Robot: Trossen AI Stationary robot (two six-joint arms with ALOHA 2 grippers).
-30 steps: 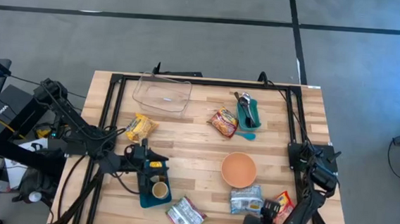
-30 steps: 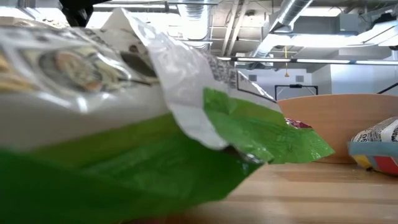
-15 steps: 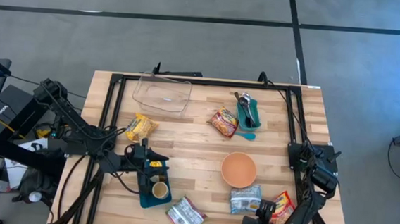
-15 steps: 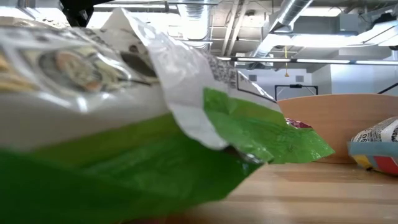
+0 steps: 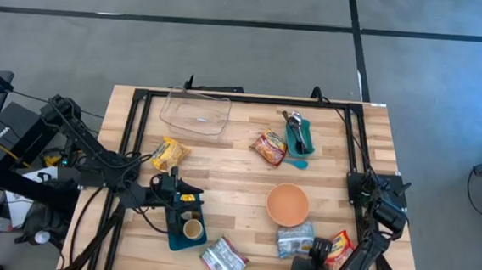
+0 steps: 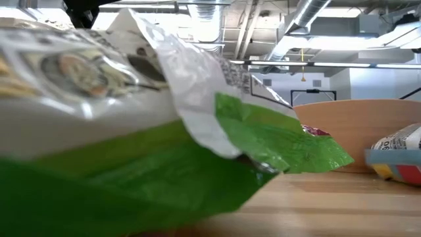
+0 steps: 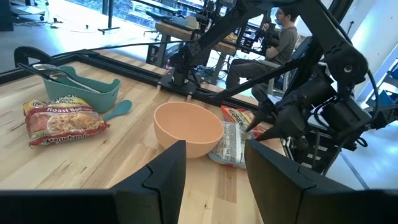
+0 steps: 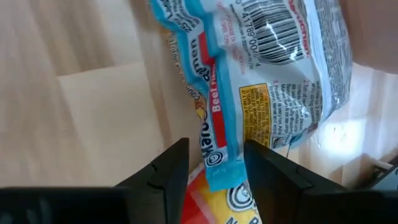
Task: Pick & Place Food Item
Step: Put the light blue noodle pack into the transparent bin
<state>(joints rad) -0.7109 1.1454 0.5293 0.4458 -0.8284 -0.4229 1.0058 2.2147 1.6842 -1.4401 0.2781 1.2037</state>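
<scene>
Two words, "Roast Beef", can be read on the red noodle packet [image 7: 61,118] lying beside the teal utensil holder [image 7: 81,87] on the worktop [image 5: 238,182]; "Beef" is printed on the blue-edged ramen packet [image 8: 261,81], which lies at the near right, just in front of the orange bowl [image 5: 288,204]. The right gripper [image 8: 214,165] is lowered over this packet, its fingers set on either side of the packet's sealed edge. The left gripper [image 7: 214,168] is held level above the teal tray [image 5: 188,229], fingers apart and empty
</scene>
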